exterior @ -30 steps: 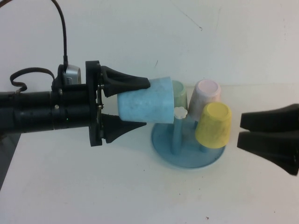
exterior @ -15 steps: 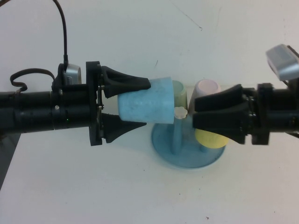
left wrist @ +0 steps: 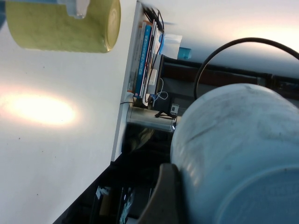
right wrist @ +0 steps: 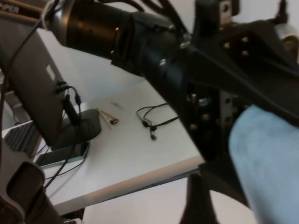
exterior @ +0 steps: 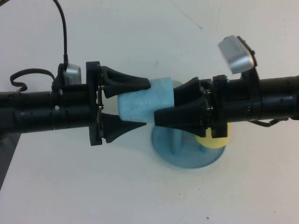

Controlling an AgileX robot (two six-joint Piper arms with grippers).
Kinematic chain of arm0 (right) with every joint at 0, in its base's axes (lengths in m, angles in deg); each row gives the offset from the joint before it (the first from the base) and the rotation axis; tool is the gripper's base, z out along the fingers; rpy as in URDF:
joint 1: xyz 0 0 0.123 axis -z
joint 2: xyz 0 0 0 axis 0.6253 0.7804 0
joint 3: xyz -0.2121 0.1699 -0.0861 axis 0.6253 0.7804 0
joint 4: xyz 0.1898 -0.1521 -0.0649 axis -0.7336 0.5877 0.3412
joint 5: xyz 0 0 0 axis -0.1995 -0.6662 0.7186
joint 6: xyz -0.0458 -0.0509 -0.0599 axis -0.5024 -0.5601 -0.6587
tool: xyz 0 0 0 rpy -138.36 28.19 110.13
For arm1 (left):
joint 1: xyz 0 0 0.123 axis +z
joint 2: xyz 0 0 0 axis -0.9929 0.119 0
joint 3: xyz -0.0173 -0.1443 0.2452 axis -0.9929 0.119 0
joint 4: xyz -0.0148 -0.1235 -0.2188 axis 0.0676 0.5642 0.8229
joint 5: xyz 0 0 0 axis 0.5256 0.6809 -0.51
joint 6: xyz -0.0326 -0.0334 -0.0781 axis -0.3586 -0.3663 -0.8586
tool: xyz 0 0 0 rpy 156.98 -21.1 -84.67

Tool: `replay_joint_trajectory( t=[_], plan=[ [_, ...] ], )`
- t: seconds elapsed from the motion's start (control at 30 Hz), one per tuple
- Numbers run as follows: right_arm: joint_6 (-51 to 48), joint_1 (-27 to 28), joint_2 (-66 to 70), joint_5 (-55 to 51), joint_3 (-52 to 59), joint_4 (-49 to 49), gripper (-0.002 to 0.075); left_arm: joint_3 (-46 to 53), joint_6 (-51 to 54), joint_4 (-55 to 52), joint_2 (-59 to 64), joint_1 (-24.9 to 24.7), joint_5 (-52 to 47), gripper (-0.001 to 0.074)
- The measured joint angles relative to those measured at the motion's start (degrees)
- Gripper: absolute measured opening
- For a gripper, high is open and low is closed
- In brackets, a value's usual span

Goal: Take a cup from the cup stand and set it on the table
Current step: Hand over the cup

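Observation:
My left gripper [exterior: 147, 103] is shut on the light blue cup [exterior: 140, 105] and holds it on its side, above the table [exterior: 70, 186] and just left of the cup stand [exterior: 180, 151]. The cup fills the left wrist view [left wrist: 233, 154] beside one dark finger [left wrist: 163, 196]. My right gripper [exterior: 164, 106] reaches in from the right over the stand, with its tip at the cup's free end. The cup also shows close up in the right wrist view [right wrist: 266, 168], held by the left gripper's black body [right wrist: 210, 70]. A blue peg of the stand shows below my right gripper.
A yellow cup [exterior: 211, 141] sits upside down on the stand under my right arm; it also shows in the left wrist view [left wrist: 60, 25]. The other cups on the stand are hidden by that arm. Loose cables [right wrist: 152, 122] and a phone [right wrist: 63, 154] lie on a side desk.
My right arm has swept in from the right edge, across the stand, up to the cup's free end. My left gripper and the cup have not moved.

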Motion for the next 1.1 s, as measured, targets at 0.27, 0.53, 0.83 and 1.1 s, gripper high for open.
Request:
replay_joint_trajectory(
  t=[0.27, 0.53, 0.83, 1.1],
  plan=[
    [-0.06, -2.80, 1.74, 0.68, -3.38, 0.00, 0.0166, 0.00, 0.99, 0.35, 0.00, 0.00, -0.76, 0.0587],
    [0.63, -2.90, 2.07, 1.46, -3.72, 0.00, 0.0029, 0.00, 6.08, 1.10, 0.00, 0.18, -0.82, 0.0587],
    [0.84, -2.87, 2.07, 1.46, -3.72, 0.00, 0.0028, 0.00, 6.19, 1.10, 0.00, 0.26, -0.74, 0.0587],
    [0.07, -2.87, 2.07, 1.59, -3.76, 0.10, 0.0027, -0.04, 12.54, 1.75, 0.00, 0.58, -1.07, 0.0587]
  ],
)
